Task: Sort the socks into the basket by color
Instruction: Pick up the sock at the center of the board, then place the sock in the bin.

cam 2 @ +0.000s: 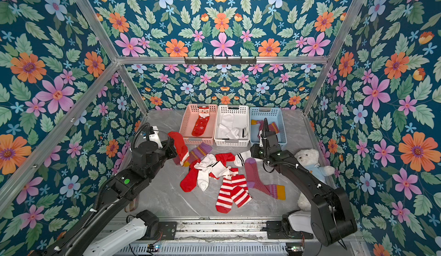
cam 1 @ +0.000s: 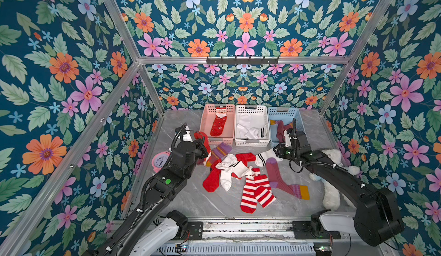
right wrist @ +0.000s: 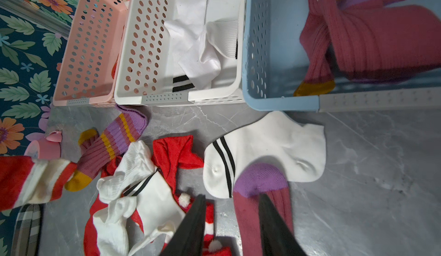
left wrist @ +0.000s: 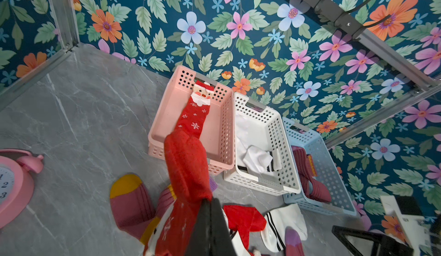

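My left gripper (left wrist: 210, 201) is shut on a red sock (left wrist: 186, 166) with white trim and holds it off the table, just in front of the pink basket (cam 1: 205, 121). That basket holds a red Santa sock (cam 1: 218, 123). White socks lie in the white basket (cam 1: 250, 106) and maroon socks in the blue basket (cam 1: 281, 110). My right gripper (right wrist: 231, 196) is open and holds nothing. It hangs over the purple end of a maroon sock (right wrist: 260, 207), beside a white sock with black bands (right wrist: 267, 152). Red, white and red-and-white striped socks (cam 1: 255, 192) lie heaped mid-table.
A pink alarm clock (cam 1: 161, 160) stands at the left edge of the table beside my left arm. A white plush bear (cam 1: 334, 161) lies at the right edge under my right arm. A plaid case (right wrist: 27, 228) shows near the clock. A hook rail (cam 1: 242, 60) runs along the back wall.
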`<state>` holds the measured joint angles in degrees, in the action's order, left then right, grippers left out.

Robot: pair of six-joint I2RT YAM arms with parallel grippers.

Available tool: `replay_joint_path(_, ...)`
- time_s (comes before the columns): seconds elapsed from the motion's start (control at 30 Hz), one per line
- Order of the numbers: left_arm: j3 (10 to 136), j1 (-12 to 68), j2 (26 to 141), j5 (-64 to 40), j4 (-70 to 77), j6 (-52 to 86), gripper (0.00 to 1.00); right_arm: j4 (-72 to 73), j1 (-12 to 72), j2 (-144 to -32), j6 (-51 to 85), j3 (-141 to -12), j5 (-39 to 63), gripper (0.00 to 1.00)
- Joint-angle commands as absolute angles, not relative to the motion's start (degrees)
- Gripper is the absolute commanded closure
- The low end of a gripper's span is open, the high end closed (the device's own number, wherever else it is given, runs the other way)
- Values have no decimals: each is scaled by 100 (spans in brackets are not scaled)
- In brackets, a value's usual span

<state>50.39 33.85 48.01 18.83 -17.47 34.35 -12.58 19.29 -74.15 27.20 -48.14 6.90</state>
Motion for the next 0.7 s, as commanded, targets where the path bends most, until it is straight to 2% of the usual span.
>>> replay_joint_path(0.0, 5104, 3397, 4989, 2329, -1374, 3208, 100, -1309, 1933, -7343, 2725, -4808, 624, 60)
replay_joint_path(0.4, 5906, 3377, 6332, 3781, -397, 2185, 100, -1495, 1934, -7172, 2689, -4772, 536, 60)
replay_joint_path(0.67, 6424, 3353, 7290, 4347, 312, 1627, 100, -1617, 1932, -7129, 2676, -4754, 462, 60)
